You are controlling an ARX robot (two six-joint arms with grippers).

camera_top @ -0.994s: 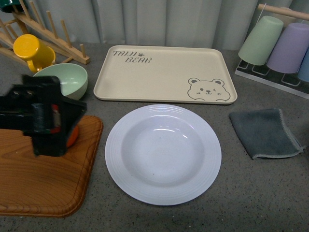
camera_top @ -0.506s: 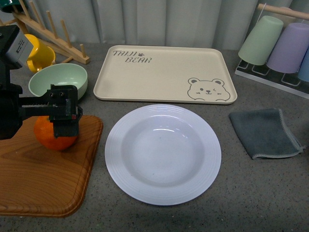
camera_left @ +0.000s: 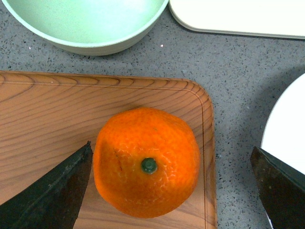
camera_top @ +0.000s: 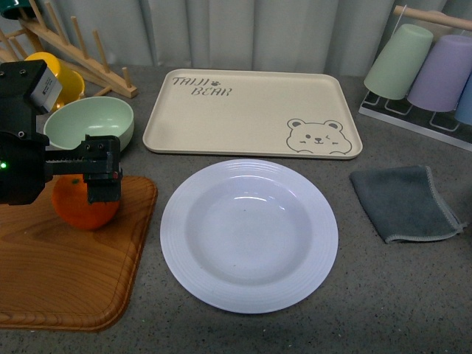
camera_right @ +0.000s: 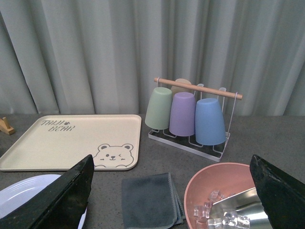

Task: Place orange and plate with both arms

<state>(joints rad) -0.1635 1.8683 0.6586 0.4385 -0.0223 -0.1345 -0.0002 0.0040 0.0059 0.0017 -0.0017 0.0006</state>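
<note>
Hanging over the orange (camera_left: 147, 162) at the corner of the wooden board (camera_left: 47, 109), left gripper (camera_left: 170, 148) spread wide either side, not clamped. Narrow strip of bare table between board edge and plate (camera_top: 249, 236). Right gripper (camera_right: 171, 157) gaping too.

A kitchen-style set-up on a grey speckled counter (camera_top: 383, 295). A wooden dish rack (camera_top: 74, 51) stands at upper left and pastel cups (camera_top: 428, 70) sit upturned on a stand at upper right. A bear tray (camera_top: 251, 110) lies at centre back, a white plate (camera_top: 249, 236) mid-frame, a wooden cutting board (camera_top: 66, 273) lower left and a grey dishcloth (camera_top: 404, 200) at right. A pleated curtain (camera_top: 258, 29) hangs behind.
</note>
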